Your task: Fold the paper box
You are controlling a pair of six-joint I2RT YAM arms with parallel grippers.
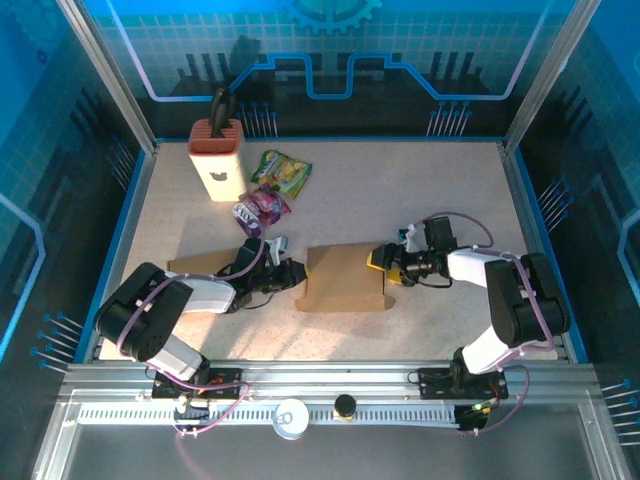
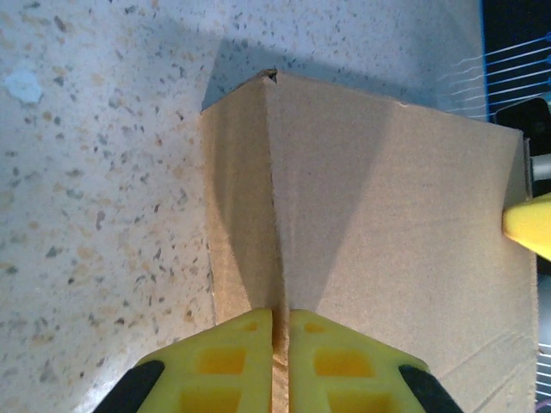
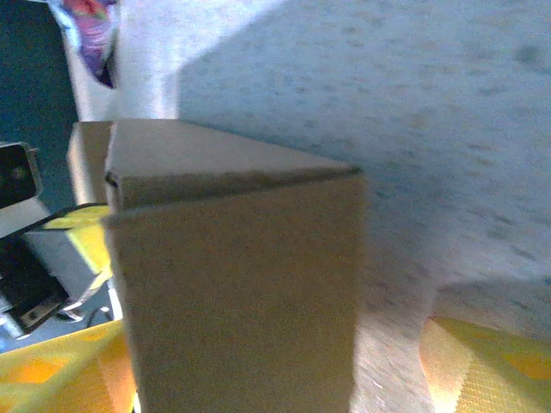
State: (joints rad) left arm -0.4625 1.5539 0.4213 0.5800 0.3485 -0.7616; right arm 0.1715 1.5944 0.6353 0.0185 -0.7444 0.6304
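The brown paper box (image 1: 345, 278) lies at the table's middle between both arms. My left gripper (image 1: 292, 274) is at its left side; in the left wrist view its yellow fingers (image 2: 232, 361) are shut on a raised cardboard fold of the box (image 2: 387, 215), pinched at the gripper (image 2: 281, 323). My right gripper (image 1: 385, 262) is at the box's right end. In the right wrist view the box (image 3: 241, 284) stands between its wide-apart fingers (image 3: 491, 361), close to the left one, with bare table showing before the right one. That gripper (image 3: 275, 379) is open.
A flat cardboard piece (image 1: 195, 265) lies under my left arm. A white knife block (image 1: 218, 160) with a red top stands at the back left, with a green snack pack (image 1: 282, 172) and a purple one (image 1: 262, 208) beside it. Blue walls enclose the table.
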